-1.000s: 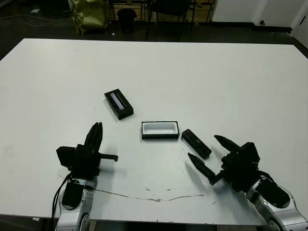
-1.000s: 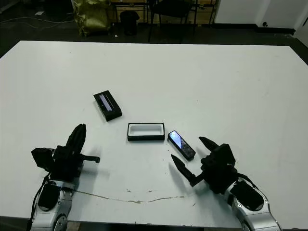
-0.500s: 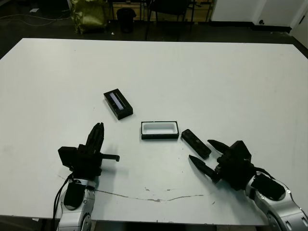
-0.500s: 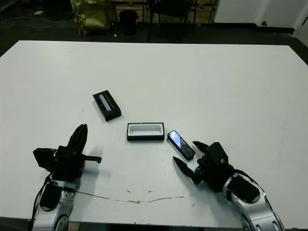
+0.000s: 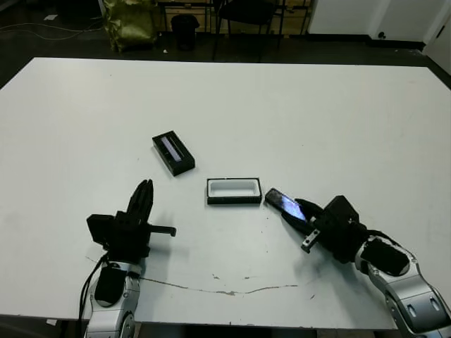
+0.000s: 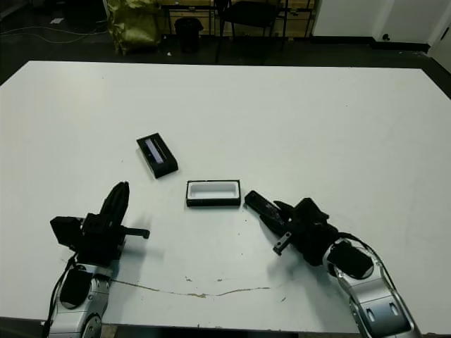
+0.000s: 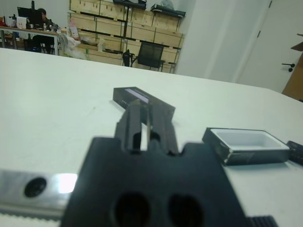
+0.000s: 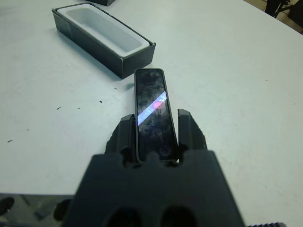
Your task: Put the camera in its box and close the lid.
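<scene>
Grasping is the step in hand: the right hand (image 8: 156,127) has its two fingers set along either long side of the camera (image 8: 152,109), touching or nearly so, though whether they grip it firmly I cannot tell. The camera lies flat on the white surface (image 5: 338,120), just right of the box (image 5: 234,190), whose white lining faces up and empty. The lid (image 5: 173,153) sits apart, farther off and to the left of the box. The left hand (image 5: 141,208) rests idle at the near left, fingers almost together, holding nothing. Next, I judge, the camera must be lifted, turned to line up with the box and lowered in.
</scene>
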You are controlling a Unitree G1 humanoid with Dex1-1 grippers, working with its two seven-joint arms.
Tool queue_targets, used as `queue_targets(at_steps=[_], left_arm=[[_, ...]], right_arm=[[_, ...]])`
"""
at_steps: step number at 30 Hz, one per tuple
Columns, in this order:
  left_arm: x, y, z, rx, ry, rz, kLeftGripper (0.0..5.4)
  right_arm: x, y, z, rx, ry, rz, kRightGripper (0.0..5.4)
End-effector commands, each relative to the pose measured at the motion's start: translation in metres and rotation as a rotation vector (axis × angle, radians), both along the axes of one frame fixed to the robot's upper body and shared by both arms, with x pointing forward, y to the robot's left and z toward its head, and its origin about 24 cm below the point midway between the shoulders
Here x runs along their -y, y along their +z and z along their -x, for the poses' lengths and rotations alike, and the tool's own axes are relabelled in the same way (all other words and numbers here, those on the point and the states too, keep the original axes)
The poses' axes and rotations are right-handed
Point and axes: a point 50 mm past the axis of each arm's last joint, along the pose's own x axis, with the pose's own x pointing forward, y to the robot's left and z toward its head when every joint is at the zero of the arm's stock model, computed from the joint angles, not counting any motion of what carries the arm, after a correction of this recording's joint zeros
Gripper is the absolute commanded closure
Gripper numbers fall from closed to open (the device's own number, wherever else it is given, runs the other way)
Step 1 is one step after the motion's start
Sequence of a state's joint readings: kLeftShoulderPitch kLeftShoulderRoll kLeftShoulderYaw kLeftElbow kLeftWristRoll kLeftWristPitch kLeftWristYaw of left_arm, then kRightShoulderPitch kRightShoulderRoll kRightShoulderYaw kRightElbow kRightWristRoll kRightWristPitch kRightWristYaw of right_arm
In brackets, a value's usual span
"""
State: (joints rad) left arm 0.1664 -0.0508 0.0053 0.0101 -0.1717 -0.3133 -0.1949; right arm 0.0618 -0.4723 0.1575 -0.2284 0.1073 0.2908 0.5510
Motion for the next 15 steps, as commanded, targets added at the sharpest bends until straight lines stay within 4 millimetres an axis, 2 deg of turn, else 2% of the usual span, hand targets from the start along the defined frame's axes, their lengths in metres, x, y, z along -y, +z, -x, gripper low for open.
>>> queue_targets(at_steps=[1,6,9,11,13,15], left_arm=[[-0.001,-0.004,0.002,-0.032,0.003,0.001,5.4],[-0.001,-0.005,0.003,-0.032,0.006,0.0,5.4],[0.0,-0.005,0.003,-0.034,0.011,0.003,5.4],[0.0,-0.005,0.003,-0.034,0.01,0.008,5.4],[0.0,-0.005,0.003,-0.038,0.01,0.007,5.4],[0.0,-0.005,0.002,-0.036,0.003,0.007,5.4]], right_arm=[[0.012,-0.01,0.02,-0.171,-0.015,0.103,4.71],[0.017,0.001,0.023,-0.192,-0.018,0.09,4.73],[0.027,0.0,0.016,-0.183,-0.014,0.088,4.73],[0.041,-0.003,0.006,-0.181,-0.034,0.041,4.73],[0.051,0.01,-0.003,-0.144,-0.061,-0.018,4.74],[0.054,0.038,-0.009,-0.091,-0.06,-0.024,4.76]])
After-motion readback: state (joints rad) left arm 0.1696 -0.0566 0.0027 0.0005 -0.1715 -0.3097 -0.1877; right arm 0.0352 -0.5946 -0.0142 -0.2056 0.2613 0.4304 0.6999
